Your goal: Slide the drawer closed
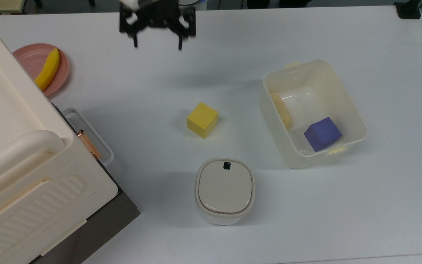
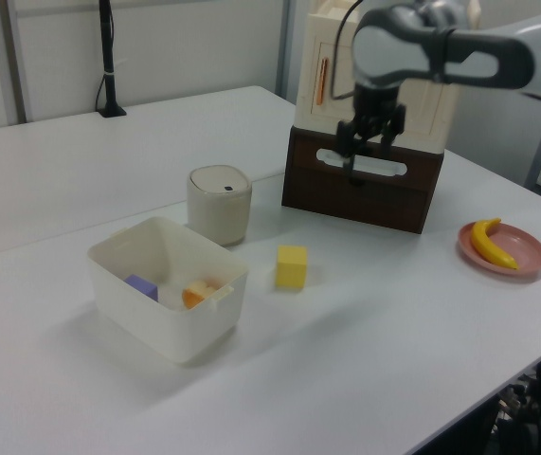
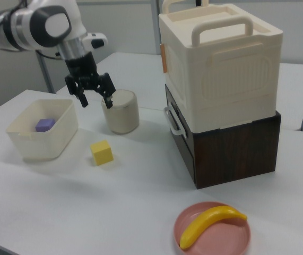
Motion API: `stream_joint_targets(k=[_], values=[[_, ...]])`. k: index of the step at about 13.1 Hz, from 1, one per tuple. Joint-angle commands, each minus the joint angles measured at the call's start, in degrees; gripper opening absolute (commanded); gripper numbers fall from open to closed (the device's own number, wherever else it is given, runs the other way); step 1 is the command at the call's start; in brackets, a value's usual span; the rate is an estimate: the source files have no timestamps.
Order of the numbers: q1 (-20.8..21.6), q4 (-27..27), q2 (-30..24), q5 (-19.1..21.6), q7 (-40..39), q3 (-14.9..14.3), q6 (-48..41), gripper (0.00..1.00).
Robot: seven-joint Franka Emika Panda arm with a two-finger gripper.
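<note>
The drawer's dark brown front panel (image 2: 365, 190) sits flush with the dark wooden box under the cream cabinet. Its white loop handle (image 1: 93, 137) (image 2: 360, 163) (image 3: 172, 121) sticks out toward the table. My gripper (image 1: 157, 43) (image 2: 368, 147) (image 3: 95, 96) hangs in the air well away from the handle, near the far edge of the table in the top view. It is open wide with nothing between its fingers. In the left view it lies in front of the cabinet; the right view places it above the lidded canister.
A yellow cube (image 1: 202, 120) lies mid-table. A cream lidded canister (image 1: 225, 190) stands nearer the front. A translucent tub (image 1: 355, 117) holds a purple cube (image 1: 322, 134) and a pale yellow piece (image 1: 282, 110). A pink plate (image 1: 28, 58) carries a banana (image 1: 48, 68).
</note>
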Motion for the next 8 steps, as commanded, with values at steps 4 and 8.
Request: stream_joint_targets(k=[4, 8], values=[[-1.68, 1.51, -3.23, 9.91, -5.74, -5.43, -1.18, 1.00], [-2.48, 1.87, -3.05, 10.44, -5.91, -5.52, -1.53, 1.00]])
